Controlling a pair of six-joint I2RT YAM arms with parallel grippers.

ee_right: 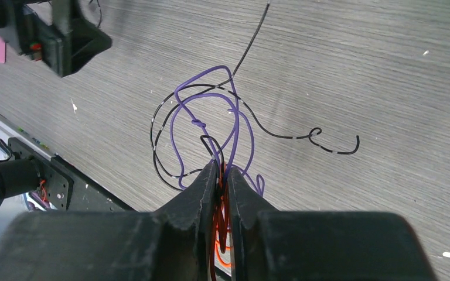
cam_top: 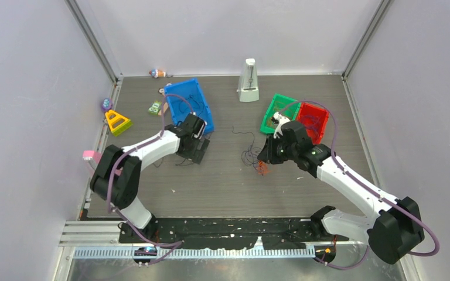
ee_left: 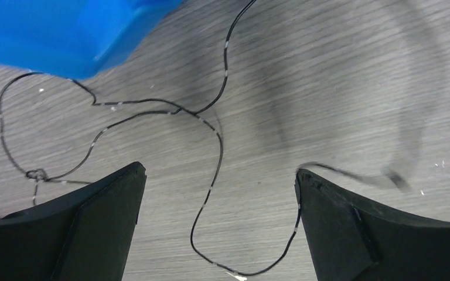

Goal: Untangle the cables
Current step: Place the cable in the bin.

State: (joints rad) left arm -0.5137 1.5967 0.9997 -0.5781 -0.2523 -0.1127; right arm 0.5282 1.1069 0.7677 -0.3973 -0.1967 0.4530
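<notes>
The cables are hair-thin strands. My right gripper (ee_right: pixel 223 170) is shut on a bunch of them: orange strands (ee_right: pixel 218 225) run between its jaws, and purple loops (ee_right: pixel 183 111) and a black strand (ee_right: pixel 281 135) spill out ahead onto the table. In the top view this gripper (cam_top: pixel 263 159) sits mid-table above an orange clump (cam_top: pixel 262 169), with a dark strand (cam_top: pixel 247 146) trailing away from it. My left gripper (ee_left: pixel 220 172) is open wide just over the table. A separate black cable with pale bands (ee_left: pixel 221 153) lies loose between its fingers, touching the right fingertip (ee_left: pixel 304 181). In the top view the left gripper (cam_top: pixel 198 149) is near the blue bin.
A blue bin (cam_top: pixel 189 104) stands behind the left gripper, its corner (ee_left: pixel 64 29) close in the wrist view. Green (cam_top: pixel 275 114) and red (cam_top: pixel 313 120) bins sit behind the right arm. A white upright object (cam_top: pixel 248 81) and a yellow triangle toy (cam_top: pixel 117 122) lie farther off.
</notes>
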